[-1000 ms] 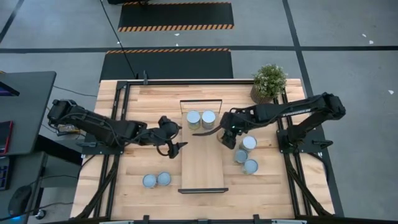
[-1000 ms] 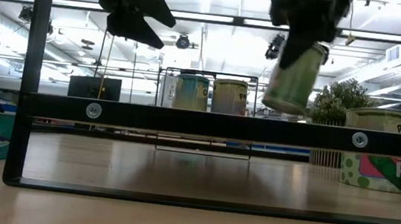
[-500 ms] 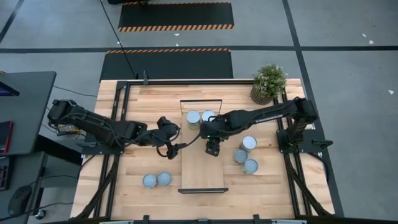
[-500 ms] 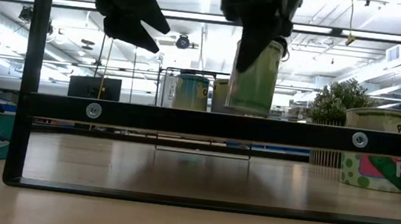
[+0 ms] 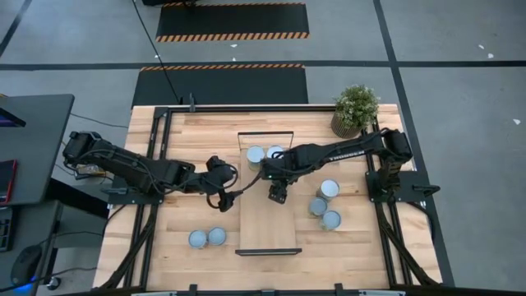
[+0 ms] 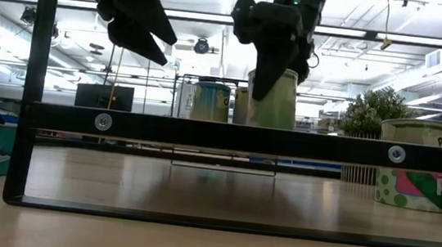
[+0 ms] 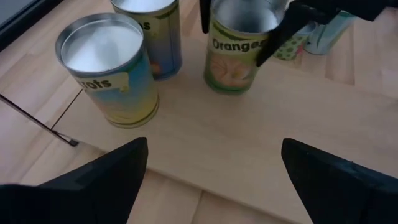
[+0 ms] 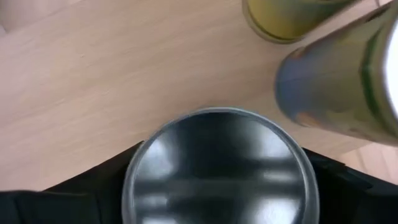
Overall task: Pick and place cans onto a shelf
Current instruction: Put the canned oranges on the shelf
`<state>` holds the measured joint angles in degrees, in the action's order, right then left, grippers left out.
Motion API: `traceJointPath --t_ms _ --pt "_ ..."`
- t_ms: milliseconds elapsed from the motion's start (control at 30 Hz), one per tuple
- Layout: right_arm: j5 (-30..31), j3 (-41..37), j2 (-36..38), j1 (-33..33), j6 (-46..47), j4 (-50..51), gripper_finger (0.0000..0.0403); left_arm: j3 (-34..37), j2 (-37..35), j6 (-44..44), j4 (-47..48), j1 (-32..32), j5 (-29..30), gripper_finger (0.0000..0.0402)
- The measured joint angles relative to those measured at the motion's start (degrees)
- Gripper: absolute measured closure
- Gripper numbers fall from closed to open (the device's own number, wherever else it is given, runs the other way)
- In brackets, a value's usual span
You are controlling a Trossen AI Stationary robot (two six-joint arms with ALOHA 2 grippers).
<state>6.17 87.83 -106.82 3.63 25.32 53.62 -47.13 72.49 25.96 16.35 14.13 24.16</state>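
The shelf (image 5: pixel 267 218) is a light wooden board lying in the table's middle. Two cans (image 5: pixel 256 156) (image 5: pixel 275 152) stand at its far end. Just nearer than these stands a third can (image 7: pixel 239 56), labelled "Orange", with my right gripper (image 5: pixel 278 193) shut on it from above. My left gripper (image 5: pixel 230 195) hangs open above the table beside the shelf's left edge, with nothing between its fingers. It is turned toward these cans. My right gripper has the can's upper wall (image 8: pixel 134 165) between its two fingers, one finger (image 7: pixel 277 40) on each side. The fingers come steeply from above, pointing down. The can is upright, and its bottom (image 7: pixel 230 87) rests on the shelf.
Three more cans (image 5: pixel 326 205) stand on the table to the right of the shelf. Two cans (image 5: pixel 207 238) stand to its near left. A potted plant (image 5: pixel 356 107) is at the far right corner. The near half of the shelf is bare.
My right gripper has carried the can from above the group on the right toward the table's left, over the shelf, and down. The can hung tilted and clear. Now it is upright, with its bottom on the shelf beside the two far cans.
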Motion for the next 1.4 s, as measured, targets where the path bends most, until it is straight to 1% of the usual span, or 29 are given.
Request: traceJointPath --t_ms 200,367,567,800,933,1133,1300,1400 --pt "0.00 0.35 0.03 -0.01 -0.63 -0.87 0.0041 0.00 0.00 -0.11 -0.01 0.00 0.00 0.0026" --pt "1.25 3.87 0.10 0.45 -1.31 0.93 0.0044 0.00 0.00 -0.04 0.24 -0.02 0.00 0.0026" --pt "8.11 7.29 0.71 2.09 -3.17 6.60 0.0044 0.00 0.00 0.00 1.37 -0.02 0.00 0.0026" --pt "14.52 7.43 3.63 7.28 -8.64 5.11 0.0044 0.00 0.00 0.41 2.07 -0.02 -0.01 0.0026" --pt "17.77 7.34 3.73 10.38 -9.22 5.48 0.0044 0.00 0.00 0.41 2.02 -0.02 -0.02 0.0026" --pt "23.54 3.79 3.71 13.15 -7.16 8.08 0.0044 0.00 -0.02 0.39 2.03 -0.02 -0.02 0.0026" --pt "32.36 0.27 3.68 14.08 -5.57 9.39 0.0044 0.00 -0.02 0.39 2.07 -0.02 -0.02 0.0026" --pt "33.05 -1.94 3.66 14.42 -5.97 9.50 0.0044 0.00 -0.02 0.43 2.09 -0.02 -0.02 0.0026"
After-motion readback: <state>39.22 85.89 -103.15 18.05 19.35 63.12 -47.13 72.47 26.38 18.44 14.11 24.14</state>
